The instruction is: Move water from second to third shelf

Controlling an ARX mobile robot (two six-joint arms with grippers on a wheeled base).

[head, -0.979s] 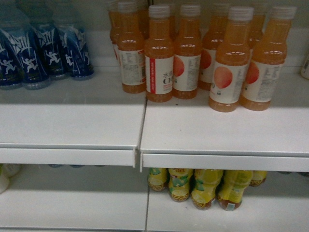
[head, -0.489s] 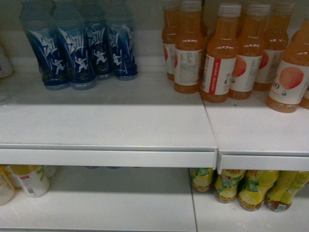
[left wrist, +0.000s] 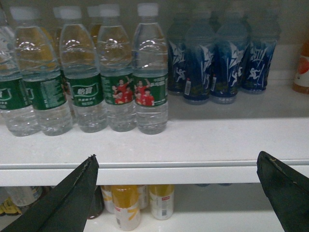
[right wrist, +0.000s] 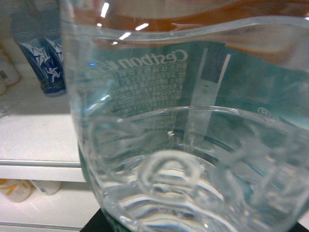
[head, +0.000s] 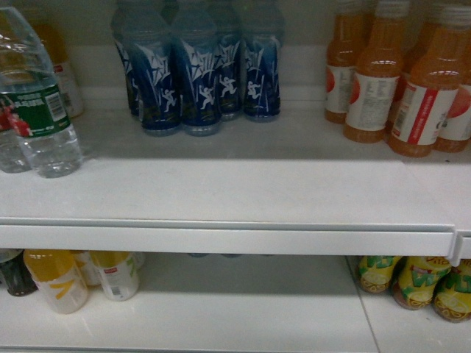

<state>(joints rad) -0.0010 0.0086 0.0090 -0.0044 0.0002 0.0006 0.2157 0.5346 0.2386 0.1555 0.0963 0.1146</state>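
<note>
Several water bottles (left wrist: 150, 72) with clear ribbed bodies and green labels stand in a row at the left of the upper shelf (left wrist: 193, 140); one also shows at the left edge of the head view, water bottle (head: 37, 103). My left gripper (left wrist: 177, 162) is open and empty, its dark fingers (left wrist: 72, 193) spread wide in front of the shelf's front edge, below the row. Another water bottle (right wrist: 193, 121) fills the right wrist view, hanging in front of the shelf edge; my right gripper is shut on it, its fingers hidden behind the bottle. Neither gripper shows in the head view.
Blue sport-drink bottles (head: 199, 73) stand mid-shelf right of the water, with orange juice bottles (head: 397, 81) further right. On the lower shelf (head: 235, 316) are yellow-and-white bottles (head: 59, 283) at left and yellow-green bottles (head: 412, 283) at right.
The head view has swung left along the shelves: orange and blue bottles slid to the right, and the water bottles came into view at the left edge.
</note>
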